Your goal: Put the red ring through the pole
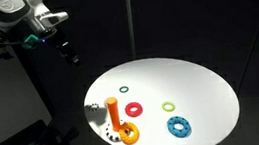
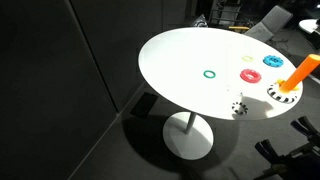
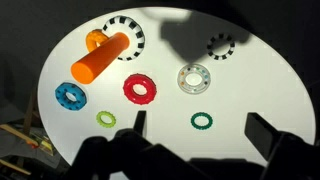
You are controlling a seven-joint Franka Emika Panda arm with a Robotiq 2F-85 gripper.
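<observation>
- In an exterior view, my end effector [image 1: 66, 53] hangs high, well apart from the table [image 1: 207, 82]. The red ring [image 1: 136, 110] lies flat beside the pole [image 1: 113, 109].
- In an exterior view, the red ring [image 2: 248, 75] lies between the green ring [image 2: 209, 73] and the pole [image 2: 300, 72].
- Wrist view: I see the fingers [image 3: 262, 132] spread wide, holding nothing. The red ring [image 3: 140, 88] lies near the pole [image 3: 100, 57].
</observation>
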